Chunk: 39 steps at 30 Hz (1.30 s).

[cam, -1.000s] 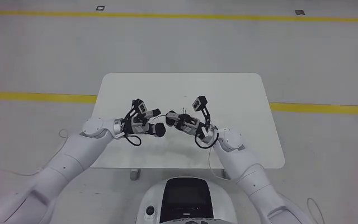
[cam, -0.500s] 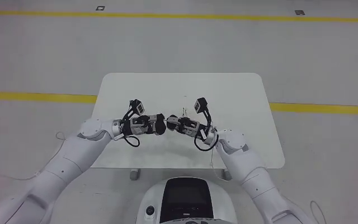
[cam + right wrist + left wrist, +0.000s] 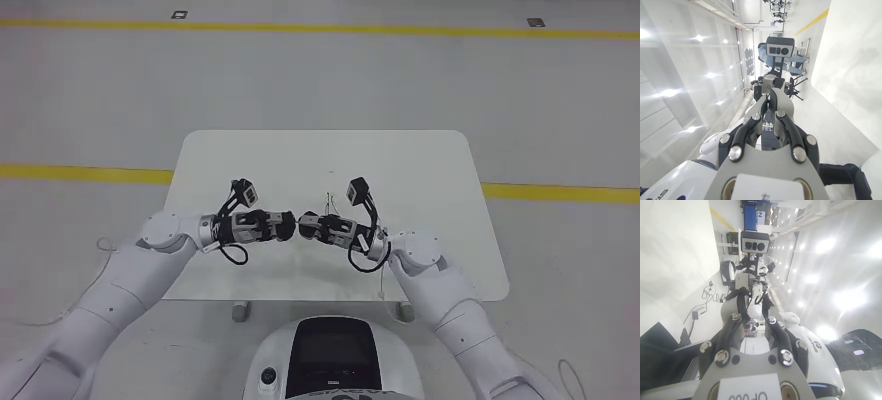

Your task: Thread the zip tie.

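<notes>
Above the white table (image 3: pixel 420 170), near its front middle, my two grippers face each other tip to tip. The left gripper (image 3: pixel 289 226) comes in from the left, and in its wrist view (image 3: pixel 753 298) its fingers stand apart with a gap between them. The right gripper (image 3: pixel 306 222) has its fingers pressed together (image 3: pixel 768 100); whether anything is pinched there is too fine to see. A thin dark strand (image 3: pixel 329 195), which may be the zip tie, shows just behind the right gripper.
The tabletop carries no other objects that I can see. Yellow floor lines run past the table's left and right sides. Cables and power boxes lie on the floor by the table's edge (image 3: pixel 702 311).
The right gripper has dropped a little, and the two have closed the gap between them. The left one closed most of the way, and their tips now nearly meet.
</notes>
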Each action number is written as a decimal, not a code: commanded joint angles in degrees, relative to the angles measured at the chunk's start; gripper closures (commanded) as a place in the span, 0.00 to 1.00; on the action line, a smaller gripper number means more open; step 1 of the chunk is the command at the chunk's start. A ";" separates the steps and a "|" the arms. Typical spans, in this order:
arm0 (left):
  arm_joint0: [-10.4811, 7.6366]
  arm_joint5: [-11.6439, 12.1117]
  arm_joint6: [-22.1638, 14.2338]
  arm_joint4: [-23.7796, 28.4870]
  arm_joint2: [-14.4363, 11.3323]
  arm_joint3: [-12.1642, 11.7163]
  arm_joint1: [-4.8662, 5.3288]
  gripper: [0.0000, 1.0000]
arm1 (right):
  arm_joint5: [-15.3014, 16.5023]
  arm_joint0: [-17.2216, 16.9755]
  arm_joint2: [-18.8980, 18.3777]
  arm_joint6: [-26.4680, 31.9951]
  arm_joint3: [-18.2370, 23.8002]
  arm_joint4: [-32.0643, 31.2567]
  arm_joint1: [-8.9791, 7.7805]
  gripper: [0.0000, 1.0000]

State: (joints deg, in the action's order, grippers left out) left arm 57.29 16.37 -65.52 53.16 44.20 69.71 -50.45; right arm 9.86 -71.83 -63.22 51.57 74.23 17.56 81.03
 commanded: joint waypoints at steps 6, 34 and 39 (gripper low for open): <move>0.11 -0.23 -1.13 -0.69 0.57 -0.08 -0.30 0.84 | -0.10 0.66 0.65 0.26 -0.77 0.51 -0.23 1.00; 0.28 -1.30 -3.24 -2.33 1.78 -1.66 -1.83 0.91 | 1.53 2.28 2.76 1.16 -2.76 3.21 -0.99 1.00; 0.29 -1.37 -3.35 -2.47 2.07 -1.97 -2.06 0.93 | 1.75 2.43 3.00 1.35 -2.86 3.45 -1.15 1.00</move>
State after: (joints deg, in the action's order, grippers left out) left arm 57.58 14.99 -68.86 50.71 46.22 67.81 -52.48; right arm 11.59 -69.42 -60.26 52.90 71.38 21.00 79.90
